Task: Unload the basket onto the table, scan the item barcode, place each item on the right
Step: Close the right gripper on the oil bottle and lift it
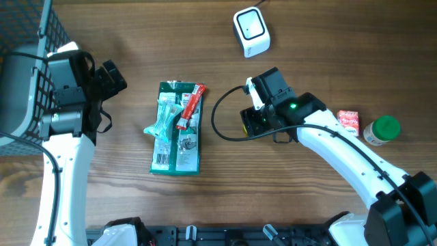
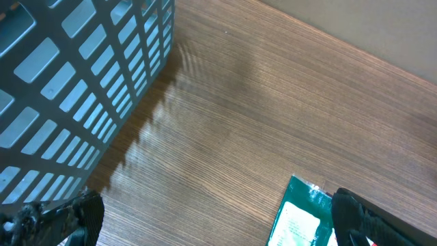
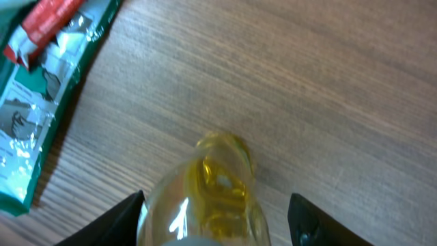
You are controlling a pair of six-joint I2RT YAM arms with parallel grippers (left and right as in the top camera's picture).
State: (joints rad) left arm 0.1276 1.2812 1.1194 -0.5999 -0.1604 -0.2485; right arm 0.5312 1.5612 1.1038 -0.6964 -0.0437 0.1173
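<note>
Overhead. A white box-shaped barcode scanner [image 1: 250, 31] stands at the far edge of the brown wooden table [image 1: 321, 41]. A flat green plastic packet [image 1: 176, 147] lies mid-table with a red foil sachet [image 1: 191, 106] on top of it. The right gripper [image 1: 247, 109] hangs to the right of the packet, in front of the scanner, and what it is closing on is hidden under the wrist. A small red carton [image 1: 348, 120] and a green-lidded jar [image 1: 382, 129] sit well to its right. The left gripper [image 1: 116, 80] is beside the grey slatted basket [image 1: 27, 41].

Left wrist. The jaws stand released and wide, with nothing between them and only bare wood below.

Right wrist. A clear plastic bottle of yellow liquid [image 3: 215, 184] stands between the black fingers [image 3: 126, 219], top towards the camera. There is a gap on one side, so it is not yet clenched.

Judgement. We take the bottle as the item, and the step in hand is securing it. Next we need a firm grip, then to carry it to the scanner with the barcode turned towards the window. The label is not visible here.
</note>
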